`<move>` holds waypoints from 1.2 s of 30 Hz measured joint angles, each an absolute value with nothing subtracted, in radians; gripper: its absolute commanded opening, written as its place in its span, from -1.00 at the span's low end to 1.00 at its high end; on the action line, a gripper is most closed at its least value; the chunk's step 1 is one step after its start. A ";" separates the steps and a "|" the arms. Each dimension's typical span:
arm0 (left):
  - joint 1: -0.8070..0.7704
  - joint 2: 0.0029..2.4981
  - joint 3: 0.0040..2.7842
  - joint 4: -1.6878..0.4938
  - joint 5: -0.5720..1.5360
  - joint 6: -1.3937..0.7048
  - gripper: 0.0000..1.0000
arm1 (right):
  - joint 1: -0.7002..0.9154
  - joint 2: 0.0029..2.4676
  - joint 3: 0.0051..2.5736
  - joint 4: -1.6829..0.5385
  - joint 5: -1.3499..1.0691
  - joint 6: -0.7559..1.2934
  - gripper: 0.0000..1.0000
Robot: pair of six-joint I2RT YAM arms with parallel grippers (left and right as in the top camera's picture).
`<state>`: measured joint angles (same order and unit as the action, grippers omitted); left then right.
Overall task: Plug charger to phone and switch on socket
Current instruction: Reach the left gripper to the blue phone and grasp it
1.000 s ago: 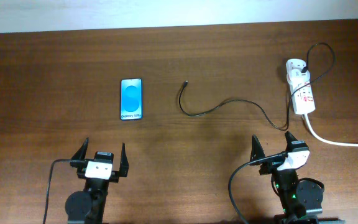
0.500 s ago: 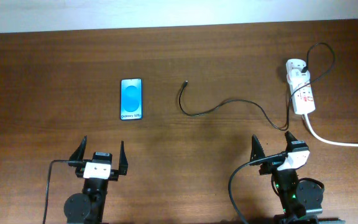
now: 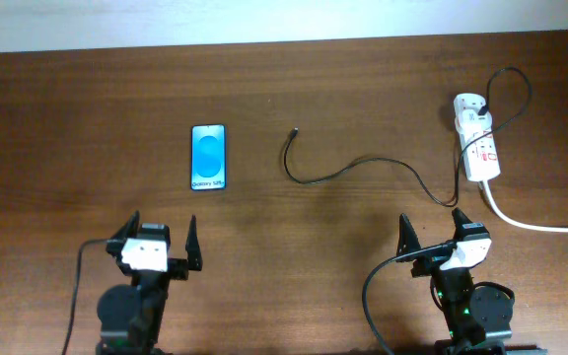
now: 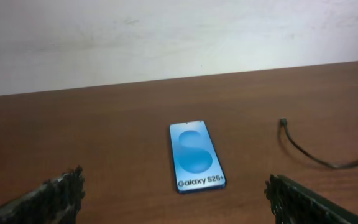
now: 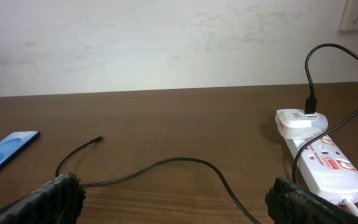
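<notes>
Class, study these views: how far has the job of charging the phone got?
Done: only the charger's adapter sits in the socket. In hand: nothing; the left gripper and right gripper hover open, empty. Left: the charger's tip lies apart from the phone, so plug it in, then switch the socket on.
</notes>
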<state>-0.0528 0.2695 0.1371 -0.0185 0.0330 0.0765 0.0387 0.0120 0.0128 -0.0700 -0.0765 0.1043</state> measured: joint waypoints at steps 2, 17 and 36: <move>-0.053 0.385 0.225 -0.019 0.033 0.073 0.98 | 0.039 0.012 0.013 -0.070 -0.076 0.105 0.97; -0.053 1.446 1.270 -0.571 0.159 0.063 0.98 | 0.039 0.013 0.013 -0.070 -0.076 0.104 0.97; -0.080 2.113 1.897 -1.111 0.154 -0.049 0.98 | 0.039 0.012 0.013 -0.070 -0.076 0.105 0.97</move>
<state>-0.0799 2.1132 1.8965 -1.1107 0.1535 -0.0486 0.0387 0.0120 0.0128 -0.0696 -0.0761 0.1047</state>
